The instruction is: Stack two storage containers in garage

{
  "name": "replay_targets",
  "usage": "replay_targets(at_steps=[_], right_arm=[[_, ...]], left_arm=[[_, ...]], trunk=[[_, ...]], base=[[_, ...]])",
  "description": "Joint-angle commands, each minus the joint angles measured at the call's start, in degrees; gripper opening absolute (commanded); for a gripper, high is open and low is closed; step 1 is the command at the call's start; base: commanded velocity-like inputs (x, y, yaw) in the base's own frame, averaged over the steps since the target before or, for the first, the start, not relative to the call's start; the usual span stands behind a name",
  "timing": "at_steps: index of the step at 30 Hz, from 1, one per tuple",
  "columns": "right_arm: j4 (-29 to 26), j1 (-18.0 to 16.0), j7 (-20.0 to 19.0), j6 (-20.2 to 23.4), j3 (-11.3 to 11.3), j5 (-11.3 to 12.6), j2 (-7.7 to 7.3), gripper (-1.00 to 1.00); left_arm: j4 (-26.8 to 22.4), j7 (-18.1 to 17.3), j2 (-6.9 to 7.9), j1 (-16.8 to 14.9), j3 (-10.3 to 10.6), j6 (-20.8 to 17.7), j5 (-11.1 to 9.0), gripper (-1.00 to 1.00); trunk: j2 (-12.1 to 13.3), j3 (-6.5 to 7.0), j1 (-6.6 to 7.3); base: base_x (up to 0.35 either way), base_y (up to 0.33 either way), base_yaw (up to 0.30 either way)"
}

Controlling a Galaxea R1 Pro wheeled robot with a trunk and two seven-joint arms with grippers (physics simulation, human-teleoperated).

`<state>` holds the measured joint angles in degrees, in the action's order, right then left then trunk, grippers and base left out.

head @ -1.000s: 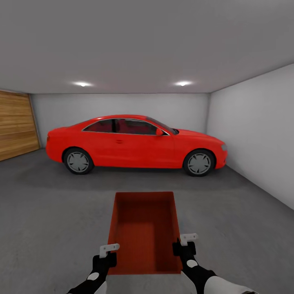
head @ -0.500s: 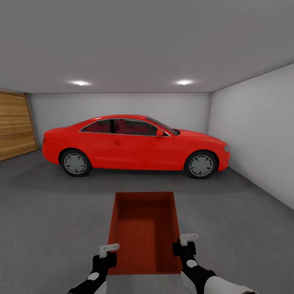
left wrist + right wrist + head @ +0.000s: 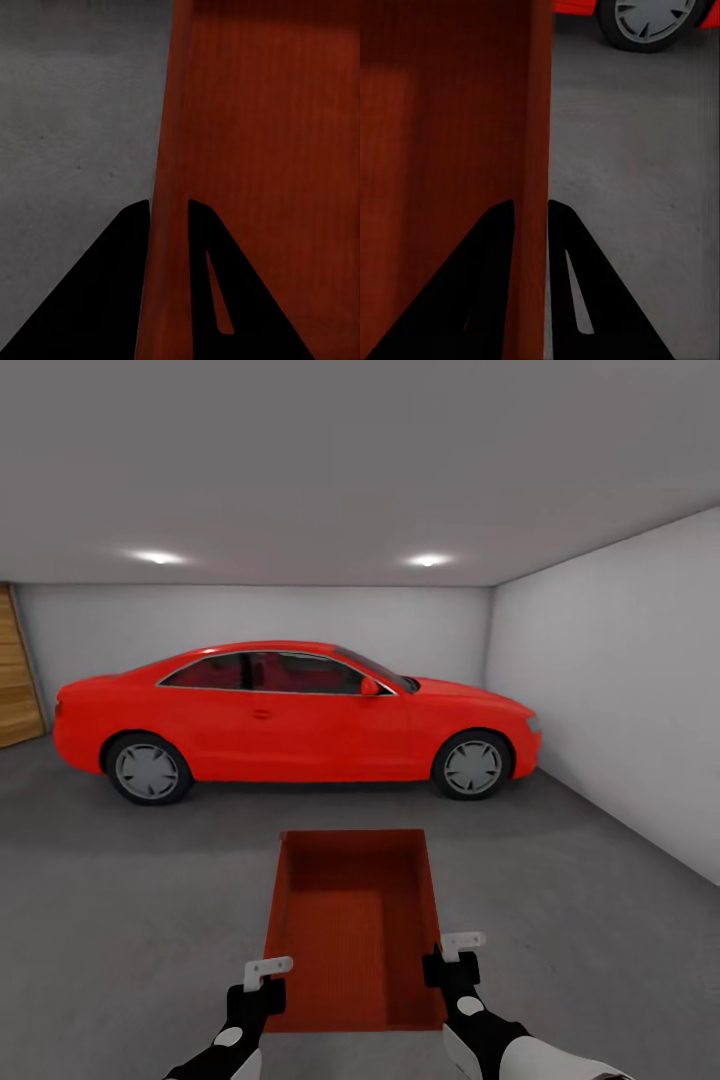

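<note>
From the head camera, you held one storage container [image 3: 352, 925] out in front of you, open top up, over the grey garage floor [image 3: 120, 920]. Your left claw [image 3: 266, 972] gripped its left wall near the near corner, and your right claw [image 3: 458, 948] gripped the right wall likewise. A red car [image 3: 290, 720] stood side-on at the far wall (a strip of wooden door [image 3: 18, 685] showed at far left).

In the left wrist view, your left claw [image 3: 168, 217] was clamped on the container's [image 3: 262, 150] thin wall, one finger each side.

In the right wrist view, your right claw [image 3: 531, 217] pinched the container [image 3: 442, 150] wall too; a car wheel [image 3: 649, 22] sat beyond.
</note>
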<state>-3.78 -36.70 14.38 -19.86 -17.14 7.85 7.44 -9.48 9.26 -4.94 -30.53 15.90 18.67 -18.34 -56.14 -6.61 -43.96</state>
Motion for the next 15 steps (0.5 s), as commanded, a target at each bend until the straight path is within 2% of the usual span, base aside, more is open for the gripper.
replay_targets(at_steps=[1, 15], right_arm=[[0.17, -0.08, -1.63, 0.09, 2.72, 0.5, 0.04, -1.0], [0.15, -0.05, -1.63, 0.09, 2.72, 0.5, 0.04, -1.0]], left_arm=[[-0.18, 0.69, 0.02, -0.05, -0.34, 1.89, 0.53, -1.0], [-0.18, 0.67, 0.02, -0.05, -0.34, 1.89, 0.58, -1.0]], trunk=[[-0.06, -0.08, -0.04], [-0.06, -0.08, -0.04]], base=[[0.321, 0.0, -0.277], [0.321, 0.0, -0.279]])
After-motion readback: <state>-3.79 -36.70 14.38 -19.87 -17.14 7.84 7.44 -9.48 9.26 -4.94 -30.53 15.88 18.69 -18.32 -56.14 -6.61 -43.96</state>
